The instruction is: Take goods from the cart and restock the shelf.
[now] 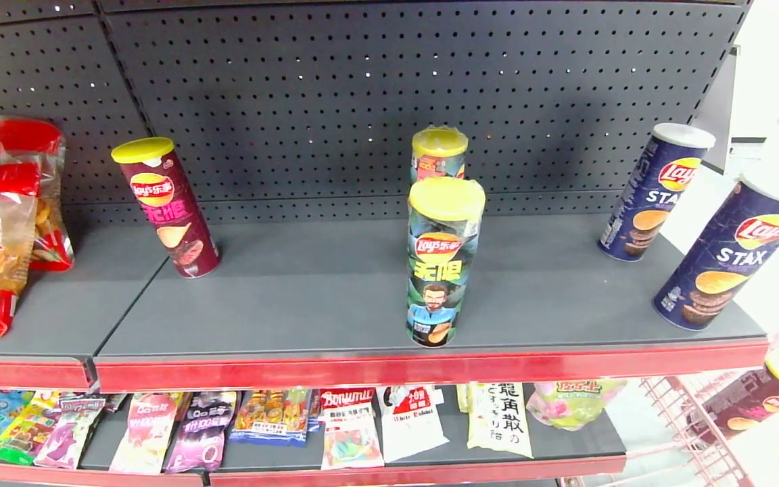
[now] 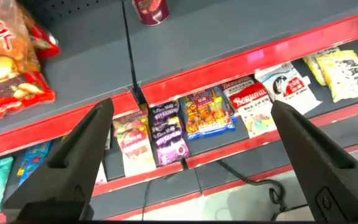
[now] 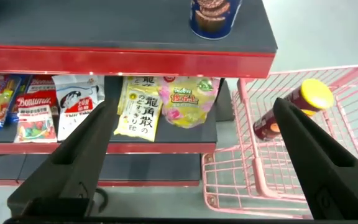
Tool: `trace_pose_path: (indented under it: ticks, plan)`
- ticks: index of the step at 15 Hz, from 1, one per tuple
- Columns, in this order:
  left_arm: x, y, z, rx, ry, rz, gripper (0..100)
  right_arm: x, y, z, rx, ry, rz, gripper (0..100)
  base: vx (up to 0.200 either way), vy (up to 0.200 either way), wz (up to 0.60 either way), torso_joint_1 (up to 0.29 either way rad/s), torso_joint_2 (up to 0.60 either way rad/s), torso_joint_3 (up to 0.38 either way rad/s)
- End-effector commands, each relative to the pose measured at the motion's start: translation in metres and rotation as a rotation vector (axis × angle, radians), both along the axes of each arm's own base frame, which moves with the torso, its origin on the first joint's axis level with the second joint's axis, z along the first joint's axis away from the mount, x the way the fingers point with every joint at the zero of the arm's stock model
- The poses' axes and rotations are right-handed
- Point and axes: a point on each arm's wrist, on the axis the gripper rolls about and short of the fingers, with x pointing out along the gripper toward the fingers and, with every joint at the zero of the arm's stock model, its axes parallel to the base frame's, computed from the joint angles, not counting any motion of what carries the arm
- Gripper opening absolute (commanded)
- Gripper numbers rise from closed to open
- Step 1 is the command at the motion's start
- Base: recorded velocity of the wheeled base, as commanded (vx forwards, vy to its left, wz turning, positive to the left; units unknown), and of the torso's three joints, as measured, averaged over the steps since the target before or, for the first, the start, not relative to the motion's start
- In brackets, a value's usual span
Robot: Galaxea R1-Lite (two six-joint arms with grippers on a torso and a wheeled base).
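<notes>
Picking target: cart can [image 3: 294, 109], maroon w/ yellow lid, lying tilted on the wire floor of the pink cart [image 3: 253, 180], below the right end of the shelf [image 1: 308, 297].
Right gripper: right gripper [image 3: 193, 102] hangs in front of the lower tier, beside and above the cart; jaws wide apart, nothing btwn them.
Left gripper: left gripper [image 2: 191, 104] sits low before the snack bags [image 2: 166, 134]; jaws apart, empty. Prob best left parked.
Shelf state: matching can [image 1: 165, 206] at left, green cans [image 1: 442, 260] mid, blue cans [image 1: 656, 191] at right; bare room btwn maroon and green.
Approach: drop in over the cart rim, jaws across the tube body, not the lid.
Grip: mid-body, firm but gentle. Tube looks like card, could dent, and may roll on the wire.
Risk: jaw snagging the cart wire; nudging the blue can near the shelf edge on the lift.
Placement: upright, lid up, next to the matching can.
</notes>
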Motion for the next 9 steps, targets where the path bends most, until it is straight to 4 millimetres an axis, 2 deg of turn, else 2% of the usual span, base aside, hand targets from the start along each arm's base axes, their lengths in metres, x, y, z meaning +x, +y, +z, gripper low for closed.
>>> trace_pose_path:
  ticks: [1, 9]
  plan:
    - [-0.0013, 0.0005, -0.0010, -0.002, -0.004, 0.002, 100, -0.0007, 0.0000, -0.0003, -0.003, -0.003, 0.002, 100, 0.000, -0.200, 0.00, 0.002, -0.01, -0.002]
    - [-0.0067, 0.0025, -0.0069, 0.003, -0.021, -0.004, 100, -0.0002, 0.0001, -0.0030, -0.014, 0.008, 0.011, 100, 0.000, -0.200, 0.00, 0.004, 0.00, 0.000]
